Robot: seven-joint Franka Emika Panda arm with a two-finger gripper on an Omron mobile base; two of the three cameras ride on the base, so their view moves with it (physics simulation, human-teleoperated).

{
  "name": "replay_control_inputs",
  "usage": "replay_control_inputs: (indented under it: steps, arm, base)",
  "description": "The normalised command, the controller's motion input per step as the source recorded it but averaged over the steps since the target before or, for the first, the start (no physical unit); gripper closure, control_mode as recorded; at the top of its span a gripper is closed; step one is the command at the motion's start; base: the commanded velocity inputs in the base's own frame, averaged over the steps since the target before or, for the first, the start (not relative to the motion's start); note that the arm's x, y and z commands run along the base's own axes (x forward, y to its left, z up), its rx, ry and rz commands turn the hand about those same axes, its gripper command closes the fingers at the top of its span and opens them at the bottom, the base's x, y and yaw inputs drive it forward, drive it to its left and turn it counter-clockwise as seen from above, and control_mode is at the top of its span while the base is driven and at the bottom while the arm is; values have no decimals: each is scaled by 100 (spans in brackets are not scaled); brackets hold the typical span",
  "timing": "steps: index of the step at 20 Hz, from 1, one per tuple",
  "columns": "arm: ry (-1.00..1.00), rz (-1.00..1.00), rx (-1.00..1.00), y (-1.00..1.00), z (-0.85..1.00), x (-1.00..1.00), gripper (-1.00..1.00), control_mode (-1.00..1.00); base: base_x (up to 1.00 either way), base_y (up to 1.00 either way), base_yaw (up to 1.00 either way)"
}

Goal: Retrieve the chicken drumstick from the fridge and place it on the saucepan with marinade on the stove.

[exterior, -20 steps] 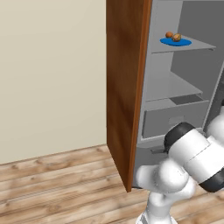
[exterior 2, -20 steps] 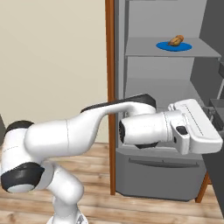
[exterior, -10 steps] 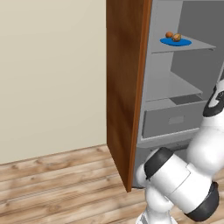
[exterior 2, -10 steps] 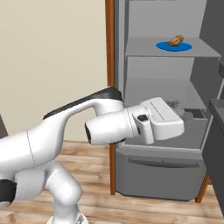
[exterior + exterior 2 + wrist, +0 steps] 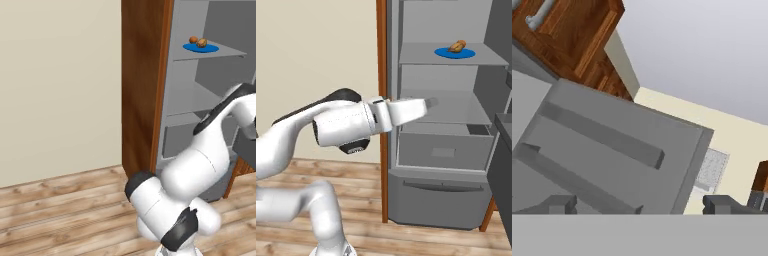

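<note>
Over the last second the arm has drawn its hand back from the drawers to in front of the open fridge's left edge. The chicken drumstick (image 5: 458, 46) lies on a blue plate (image 5: 454, 53) on the upper shelf, far right, well above the arm. The gripper (image 5: 639, 204) stands with jaws wide and nothing between them (hand view). The left base view resolves two brown lumps on the plate; the right base view shows one.

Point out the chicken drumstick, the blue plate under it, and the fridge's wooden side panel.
chicken drumstick (image 5: 458, 46), right base view, its middle.
blue plate (image 5: 446, 52), right base view, bare left part.
wooden side panel (image 5: 140, 90), left base view, its broad face.
</note>
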Motion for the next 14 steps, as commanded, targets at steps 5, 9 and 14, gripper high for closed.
replay_control_inputs:
  steps: [5, 9, 14]
  arm:
    - [6, 0, 21, 51, 71, 0, -100, -100]
    - [4, 0, 27, 39, 71, 8, -100, -100]
    - [0, 0, 33, 25, 59, 17, -100, -100]
  base:
    - [0, 0, 0]
    - [0, 0, 0]
    - [0, 0, 0]
